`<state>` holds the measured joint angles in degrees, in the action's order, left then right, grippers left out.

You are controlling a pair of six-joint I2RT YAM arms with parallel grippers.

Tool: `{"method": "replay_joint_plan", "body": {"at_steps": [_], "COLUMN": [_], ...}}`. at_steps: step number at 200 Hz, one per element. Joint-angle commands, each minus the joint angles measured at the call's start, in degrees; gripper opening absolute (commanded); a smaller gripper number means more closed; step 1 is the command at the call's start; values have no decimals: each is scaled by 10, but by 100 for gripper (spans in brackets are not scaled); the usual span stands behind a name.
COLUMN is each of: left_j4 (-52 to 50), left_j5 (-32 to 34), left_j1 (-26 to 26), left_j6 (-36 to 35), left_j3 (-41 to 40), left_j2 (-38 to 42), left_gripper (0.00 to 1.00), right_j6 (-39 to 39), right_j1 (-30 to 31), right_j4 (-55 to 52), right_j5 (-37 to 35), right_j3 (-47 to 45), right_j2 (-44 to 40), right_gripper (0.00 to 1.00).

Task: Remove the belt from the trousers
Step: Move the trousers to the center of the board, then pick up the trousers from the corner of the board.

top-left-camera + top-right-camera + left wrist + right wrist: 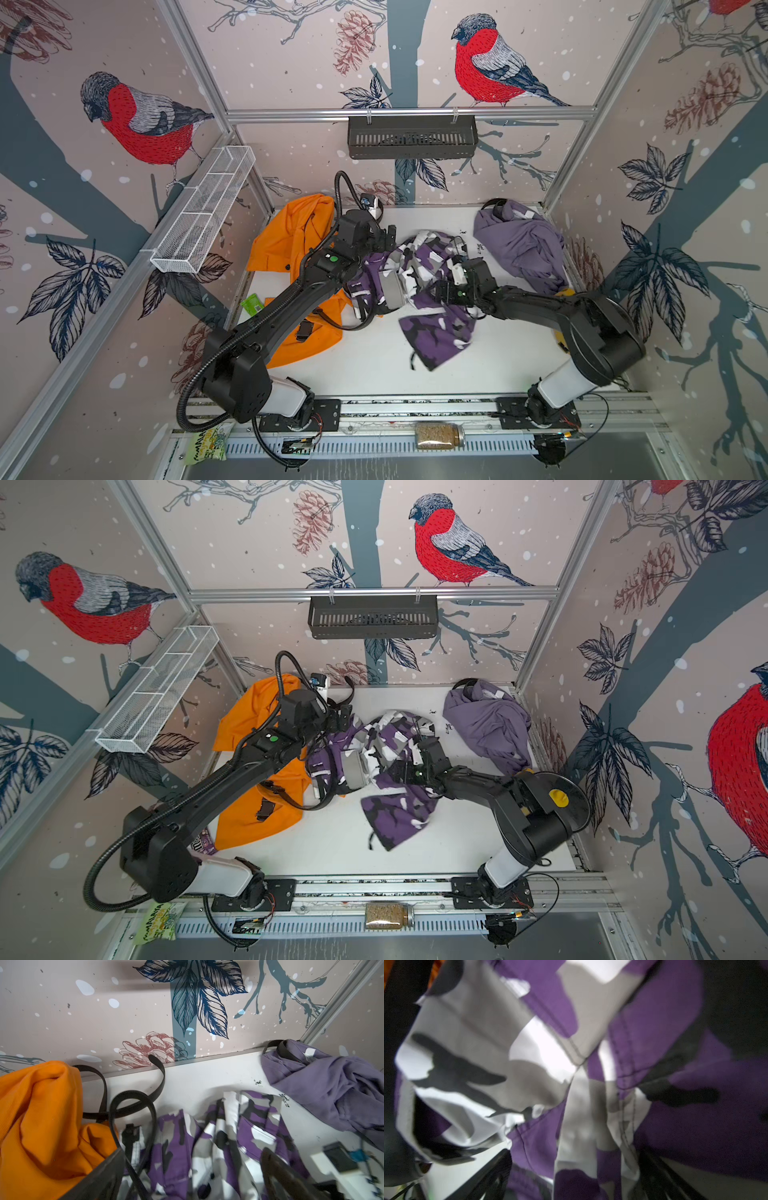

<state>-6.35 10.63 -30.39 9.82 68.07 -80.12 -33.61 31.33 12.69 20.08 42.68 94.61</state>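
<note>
Left gripper (390, 240), jaws wide and empty, is nearest the belt (162, 1080). The belt coils beyond it toward the far edge of the table (374, 365). Right gripper (439, 293), also spread, hovers over the trousers (415, 257).

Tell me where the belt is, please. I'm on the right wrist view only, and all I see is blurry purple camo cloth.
Observer: In the left wrist view the belt lies in loose loops on the table, between the orange garment and the camo trousers, near the back wall.
Operator: Is the left gripper holding it?
Observer: No. The left gripper is open, jaws wide, and the belt lies below it, not between the jaws.
Operator: Any other belt in there?
Observer: Yes, a second black strap loops out of the plain purple garment in the back right corner.
</note>
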Motion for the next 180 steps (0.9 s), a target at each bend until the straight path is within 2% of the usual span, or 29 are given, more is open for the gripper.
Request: {"method": "replay_joint_plan", "body": {"at_steps": [1,19,43,78,102,125,154,180], "left_j4": [31,36,37,80,123,92,63,-4], "left_j5": [20,15,-3,-31,-78,-111,-163,-131], "left_j1": [-9,-14,-34,-96,-141,-173,-186,-184], "left_j6": [31,33,35,49,53,47,38,40], "left_j3": [-29,-44,-60,-87,-84,-25,31,67], "left_j2": [30,46,48,16,-56,-161,-259,-316], "left_gripper": [99,99,99,99,98,94,82,67], "right_j6": [-46,-33,23,97,159,188,189,188], "right_j1": [39,46,19,-86,-175,-255,-328,-372], "right_j4": [65,34,-106,-258,-318,-332,-319,-317], "right_j5": [84,85,9,-17,-58,-97,-121,-163], "right_j3": [50,105,147,153,179,227,294,361], "right_j2": [57,82,30,-88,-116,-96,-34,36], "right_gripper": [96,96,100,100,99,100,100,100]}}
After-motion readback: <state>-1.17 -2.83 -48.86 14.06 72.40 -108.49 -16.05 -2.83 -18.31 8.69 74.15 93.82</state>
